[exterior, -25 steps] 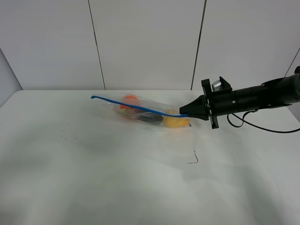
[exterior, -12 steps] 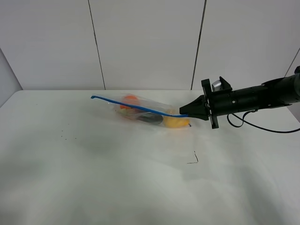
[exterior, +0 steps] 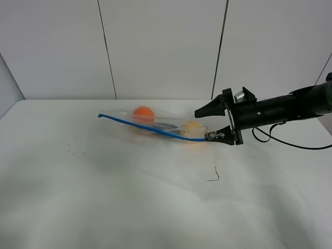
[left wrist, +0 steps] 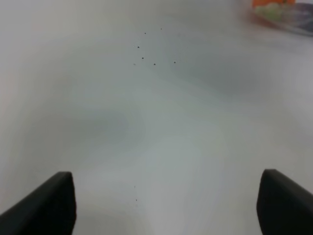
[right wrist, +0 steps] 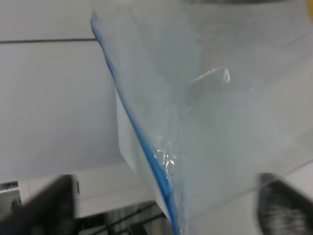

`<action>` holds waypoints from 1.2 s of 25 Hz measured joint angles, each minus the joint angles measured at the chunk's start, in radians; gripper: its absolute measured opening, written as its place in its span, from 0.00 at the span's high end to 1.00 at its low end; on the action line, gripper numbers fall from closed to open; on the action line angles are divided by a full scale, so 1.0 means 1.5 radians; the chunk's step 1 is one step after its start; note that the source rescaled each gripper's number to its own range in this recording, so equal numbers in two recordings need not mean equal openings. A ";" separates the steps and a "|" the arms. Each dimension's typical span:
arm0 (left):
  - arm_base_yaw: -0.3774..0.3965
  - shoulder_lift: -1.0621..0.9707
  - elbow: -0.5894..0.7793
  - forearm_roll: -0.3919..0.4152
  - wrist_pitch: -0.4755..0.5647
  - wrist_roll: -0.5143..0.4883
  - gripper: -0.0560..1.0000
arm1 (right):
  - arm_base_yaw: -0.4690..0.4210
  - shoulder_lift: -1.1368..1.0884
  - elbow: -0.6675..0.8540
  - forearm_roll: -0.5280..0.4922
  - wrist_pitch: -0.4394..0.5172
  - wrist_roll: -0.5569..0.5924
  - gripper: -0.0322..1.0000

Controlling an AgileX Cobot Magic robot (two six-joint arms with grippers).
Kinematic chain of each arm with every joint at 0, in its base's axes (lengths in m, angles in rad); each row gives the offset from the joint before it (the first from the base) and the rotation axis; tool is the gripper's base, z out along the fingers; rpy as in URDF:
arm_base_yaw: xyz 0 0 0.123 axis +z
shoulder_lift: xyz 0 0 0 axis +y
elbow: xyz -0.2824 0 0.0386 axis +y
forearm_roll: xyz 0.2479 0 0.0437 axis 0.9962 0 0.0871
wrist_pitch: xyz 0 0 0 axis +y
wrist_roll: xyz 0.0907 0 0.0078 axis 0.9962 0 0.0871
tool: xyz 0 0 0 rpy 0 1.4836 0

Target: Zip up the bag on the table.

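The bag (exterior: pixel 155 122) lies on the table (exterior: pixel 129 197), toward the far side and a bit left of centre in the high view. Clear crinkly plastic, with the blue zipper strip (exterior: pixel 148 126) along its near edge, from a raised left tip down to the right end. An orange item (exterior: pixel 143 113) shows through the plastic near the left part, a yellowish one (exterior: pixel 190 127) near the right end, something dark between them.

The right gripper (exterior: pixel 208 124) reaches in from the right on a black arm (exterior: pixel 280 110), held roughly level. Jaws are spread apart, one finger (exterior: pixel 209 109) above the bag's right end and the other finger (exterior: pixel 220 136) at the zipper strip's right end; whether it touches the strip cannot be told. The right wrist view is blurred, filled by clear plastic (right wrist: pixel 215 107) with the blue strip (right wrist: pixel 142 142) running across it, and dark finger shapes at both lower corners, apart.

The left gripper (left wrist: pixel 166 208) is outside the high view. Its wrist view shows two dark fingertips (left wrist: pixel 46 203) wide apart over bare table, nothing between them. Small black specks (left wrist: pixel 146 51) mark the tabletop ahead, and a corner of the bag (left wrist: pixel 283 12) with orange sits at the far edge, well apart from this gripper.

A small black L-shaped mark (exterior: pixel 215 176) sits on the table, nearer than the right gripper.
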 joint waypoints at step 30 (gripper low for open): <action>0.000 0.000 0.000 0.000 0.000 0.001 0.03 | -0.008 -0.025 -0.340 -0.783 0.005 0.402 0.00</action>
